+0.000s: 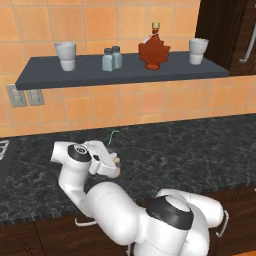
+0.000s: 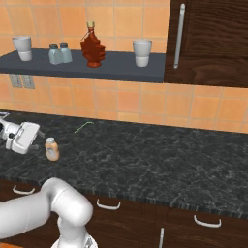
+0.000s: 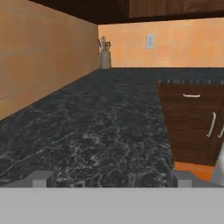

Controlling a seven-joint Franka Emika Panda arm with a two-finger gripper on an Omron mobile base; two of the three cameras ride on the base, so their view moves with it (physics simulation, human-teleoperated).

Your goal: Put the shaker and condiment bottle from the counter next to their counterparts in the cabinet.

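right base view, from the left: the tool (image 2: 33,145) lies low over the bench (image 2: 160,155), fingers spread wide and holding nothing. just beside it to the right stands the condiment bottle (image 2: 52,149), upright on the bench and apparently clear of the fingers, though contact is too small to rule out. hand view looks along the bare bench (image 3: 109,122) with both finger tips wide apart at the bottom and nothing between them.

up on the cabinet (image 2: 121,70), left to right: a white cup (image 2: 22,48), two pale shakers (image 2: 59,53) standing touching side by side, the red maple-leaf bottle (image 2: 92,47), then a second white cup (image 2: 142,52). left base view shows the same row, the two shakers (image 1: 112,58) left of the red bottle (image 1: 154,50).

judging from that pair, the shaker half looks done. the condiment bottle is not yet gripped; it has still to be grasped, lifted and set beside the red bottle.
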